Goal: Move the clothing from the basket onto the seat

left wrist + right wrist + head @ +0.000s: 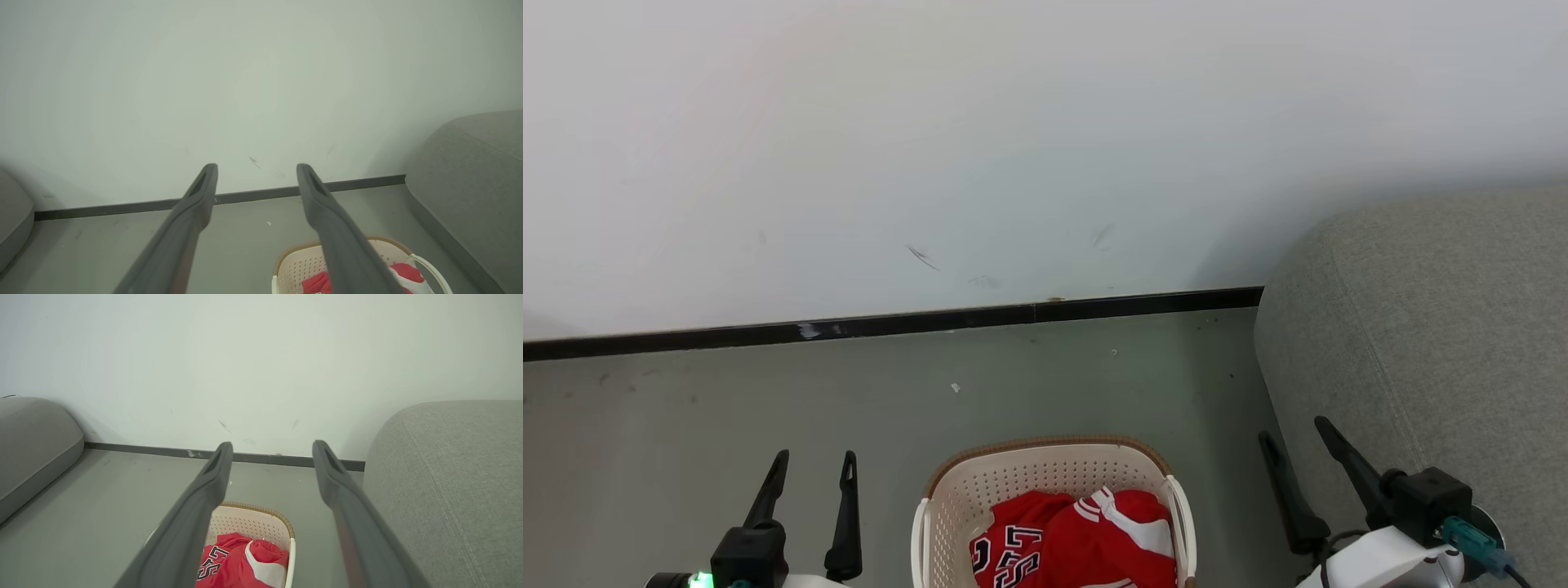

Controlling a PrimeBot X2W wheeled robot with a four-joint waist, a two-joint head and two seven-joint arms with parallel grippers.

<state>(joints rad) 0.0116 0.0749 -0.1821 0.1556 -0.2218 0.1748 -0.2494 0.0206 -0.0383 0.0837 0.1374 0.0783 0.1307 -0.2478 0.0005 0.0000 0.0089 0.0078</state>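
**Nothing moved yet: the clothes are waiting in the basket**

The red clothing [1070,547] is lying bunched inside the basket [1045,469], white panels and black lettering showing, and nothing red is lying on the seat [1437,327]. As far as these views show, the whole job is waiting to be done: reaching in, lifting the clothes out and carrying them across to the seat.

The left gripper [816,454] is hovering beside the basket on its left, fingers spread wide and holding nothing. The right gripper [1293,429] is hanging between the basket and the seat, likewise spread and carrying nothing.

The basket is sitting on a smooth grey-green floor [768,392], just beside the rounded end of the seat. A pale wall [1013,147], showing a few scuff marks, is rising behind a dark skirting board [890,324]. In the right wrist view another grey cushion [32,433] is showing on the far side of the floor, well apart from the basket
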